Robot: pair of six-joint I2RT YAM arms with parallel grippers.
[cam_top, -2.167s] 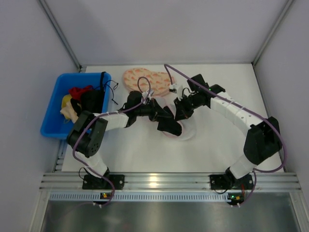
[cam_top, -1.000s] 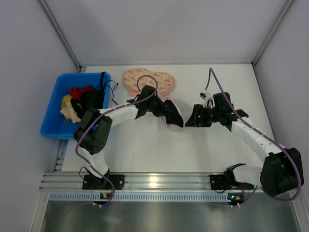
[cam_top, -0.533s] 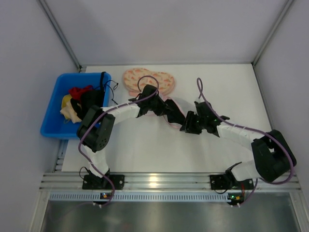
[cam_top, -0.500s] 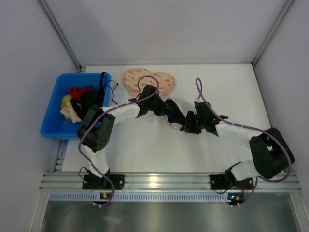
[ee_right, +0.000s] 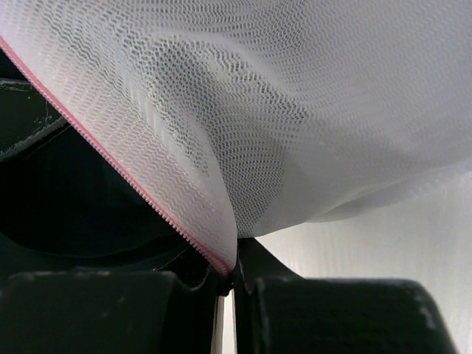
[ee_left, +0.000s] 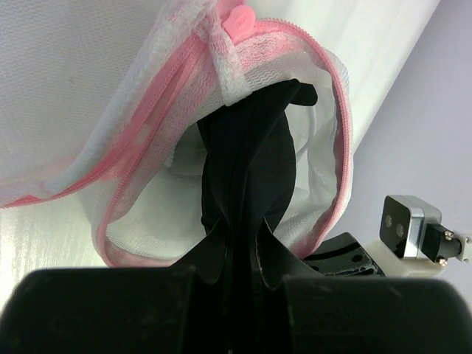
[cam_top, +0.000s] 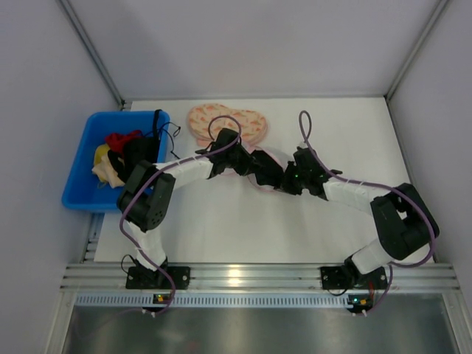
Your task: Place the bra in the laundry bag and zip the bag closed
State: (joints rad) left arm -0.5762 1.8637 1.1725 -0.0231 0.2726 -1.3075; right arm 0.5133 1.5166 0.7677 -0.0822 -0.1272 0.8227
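The laundry bag (ee_left: pixel 310 177), white mesh with a pink zip rim, gapes open in the left wrist view. My left gripper (ee_left: pixel 240 243) is shut on the black bra (ee_left: pixel 247 162), which reaches into the bag's mouth. My right gripper (ee_right: pixel 234 274) is shut on the bag's pink zip rim (ee_right: pixel 125 177), with the mesh (ee_right: pixel 295 110) bulging above it. In the top view both grippers meet at the table's middle, left gripper (cam_top: pixel 269 175) and right gripper (cam_top: pixel 289 181), and they hide most of the bag (cam_top: pixel 274 156).
A peach-pink heart-shaped patterned cloth (cam_top: pixel 221 122) lies at the back, just behind the left arm. A blue bin (cam_top: pixel 87 158) with several garments stands at the left edge. White walls close the table's sides and back.
My right arm has come down and closed on the bag's rim next to the left gripper. The left gripper, holding the bra, has stayed at the bag's mouth.
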